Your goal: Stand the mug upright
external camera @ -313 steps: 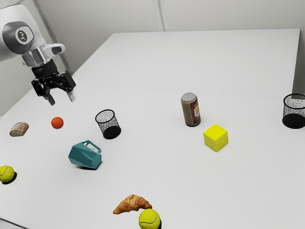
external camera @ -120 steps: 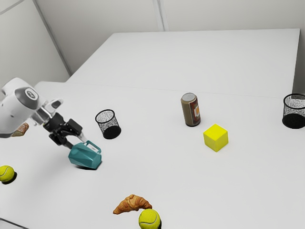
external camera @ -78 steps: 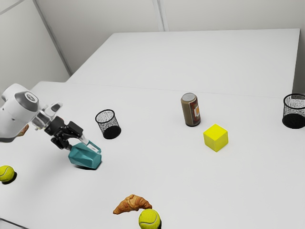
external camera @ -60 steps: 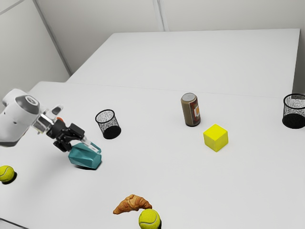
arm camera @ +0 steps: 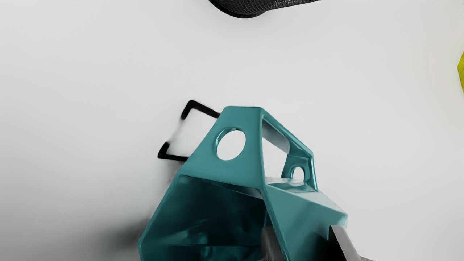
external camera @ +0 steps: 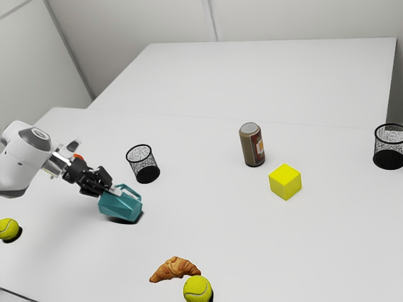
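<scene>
"What have my jaws got?"
"Nearly closed, I'd say: my gripper (arm camera: 305, 242) pinches the wall of the mug (external camera: 119, 207), one finger inside, one outside."
"And the mug?"
"On its side, near the mesh bin (external camera: 148, 174). Grasp looks made; I've yet to turn it upright and let go."

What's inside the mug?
One finger of my pincer is in the mug; the other's outside, shut on its wall. I see teal sides inside. That finger covers part, and shadow hides the deepest bit.
</scene>
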Available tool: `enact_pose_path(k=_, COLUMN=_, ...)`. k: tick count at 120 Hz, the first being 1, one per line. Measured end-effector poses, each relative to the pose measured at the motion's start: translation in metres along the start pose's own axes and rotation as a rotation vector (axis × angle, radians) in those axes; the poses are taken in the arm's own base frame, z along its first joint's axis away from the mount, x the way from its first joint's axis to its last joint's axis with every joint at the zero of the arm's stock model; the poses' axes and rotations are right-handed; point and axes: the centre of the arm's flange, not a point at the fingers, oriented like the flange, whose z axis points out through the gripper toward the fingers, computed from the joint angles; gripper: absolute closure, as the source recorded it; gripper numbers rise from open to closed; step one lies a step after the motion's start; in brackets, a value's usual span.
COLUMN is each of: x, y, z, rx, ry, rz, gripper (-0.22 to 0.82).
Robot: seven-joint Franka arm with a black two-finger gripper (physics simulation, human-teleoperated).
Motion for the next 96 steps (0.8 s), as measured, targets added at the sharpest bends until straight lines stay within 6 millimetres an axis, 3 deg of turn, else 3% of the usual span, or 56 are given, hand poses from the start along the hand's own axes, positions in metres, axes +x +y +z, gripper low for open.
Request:
enact_pose_path(k=32, x=0.003, y=0.02, z=-0.004, rx=0.016, ry=0.008, rz=0.058, gripper=0.76)
enact_pose_path(k=73, x=0.009, y=0.059, z=-0.018, rx=0.04, ry=0.028, rz=0.156, gripper=0.77)
enact_pose_path(k=96, x=0.012, y=0.089, z=-0.026, rx=0.149, ry=-0.025, rz=0.245, gripper=0.78)
